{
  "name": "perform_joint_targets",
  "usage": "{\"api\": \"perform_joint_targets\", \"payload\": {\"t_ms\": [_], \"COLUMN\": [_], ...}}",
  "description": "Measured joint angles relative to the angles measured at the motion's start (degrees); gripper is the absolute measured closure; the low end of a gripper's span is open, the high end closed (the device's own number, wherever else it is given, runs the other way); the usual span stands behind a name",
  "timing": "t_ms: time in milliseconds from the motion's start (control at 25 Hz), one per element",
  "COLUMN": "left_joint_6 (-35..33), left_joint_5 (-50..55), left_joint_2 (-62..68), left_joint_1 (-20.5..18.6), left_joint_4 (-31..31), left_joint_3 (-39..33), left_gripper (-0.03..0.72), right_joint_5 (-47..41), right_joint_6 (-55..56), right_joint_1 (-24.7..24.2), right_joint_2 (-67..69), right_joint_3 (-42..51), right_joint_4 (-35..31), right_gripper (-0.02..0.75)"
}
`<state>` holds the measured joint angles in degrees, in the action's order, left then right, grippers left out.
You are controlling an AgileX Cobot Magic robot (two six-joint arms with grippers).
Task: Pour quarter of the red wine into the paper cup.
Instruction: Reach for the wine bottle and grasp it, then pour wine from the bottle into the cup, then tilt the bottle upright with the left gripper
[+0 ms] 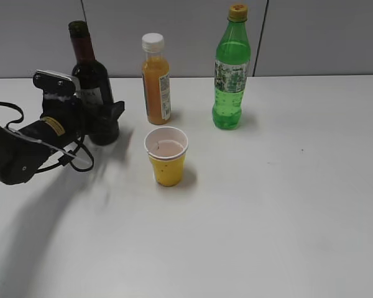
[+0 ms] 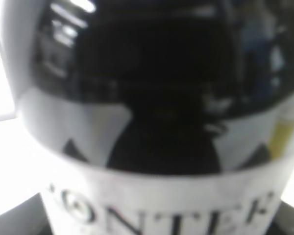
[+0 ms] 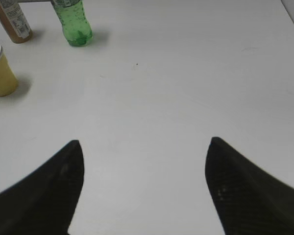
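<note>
The red wine (image 1: 90,74) stands upright on the table (image 1: 286,186), back and to the left of the paper cup (image 1: 166,156), and fills the left wrist view at very close range. The left gripper (image 1: 104,121) sits at the bottle's lower body, apparently around it, though whether it is clamped cannot be told. The right gripper (image 3: 144,161), spread wide and empty, hangs well to the cup's right, so the left arm is judged nearer, with the cup to the bottle's right-front.
</note>
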<state>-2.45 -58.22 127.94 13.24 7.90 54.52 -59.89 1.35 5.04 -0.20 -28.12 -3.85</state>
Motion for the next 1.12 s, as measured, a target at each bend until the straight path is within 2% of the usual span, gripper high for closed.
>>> {"api": "perform_joint_targets", "payload": {"t_ms": [320, 440, 600, 880, 960, 1120], "left_joint_6": [-0.4, -3.1, -13.1, -34.9, -39.8, -48.3], "left_joint_5": [1.1, 0.7, 2.2, 6.6, 6.4, 6.6], "left_joint_2": [-6.8, -10.0, -13.7, -19.0, -19.6, -20.5], "left_joint_1": [0.0, 0.4, 3.4, 11.5, 13.7, 16.4], "left_joint_4": [-3.2, -3.9, -10.4, -29.2, -34.8, -41.5], "left_joint_3": [-3.7, -5.5, -8.3, -11.4, -11.5, -11.9], "left_gripper": [0.160, 0.160, 0.160, 0.160, 0.160, 0.160], "right_joint_5": [0.0, 0.0, 0.1, 0.1, 0.1, 0.1], "right_joint_6": [0.0, 0.0, 0.0, 0.0, 0.0, 0.0], "right_joint_1": [0.0, 0.0, 0.0, 0.0, 0.0, 0.0], "right_joint_2": [0.0, 0.0, 0.0, 0.0, 0.0, 0.0], "right_joint_3": [0.0, 0.0, 0.0, 0.0, 0.0, 0.0], "right_joint_4": [0.0, 0.0, 0.0, 0.0, 0.0, 0.0], "right_gripper": [0.152, 0.152, 0.152, 0.152, 0.152, 0.152]}}
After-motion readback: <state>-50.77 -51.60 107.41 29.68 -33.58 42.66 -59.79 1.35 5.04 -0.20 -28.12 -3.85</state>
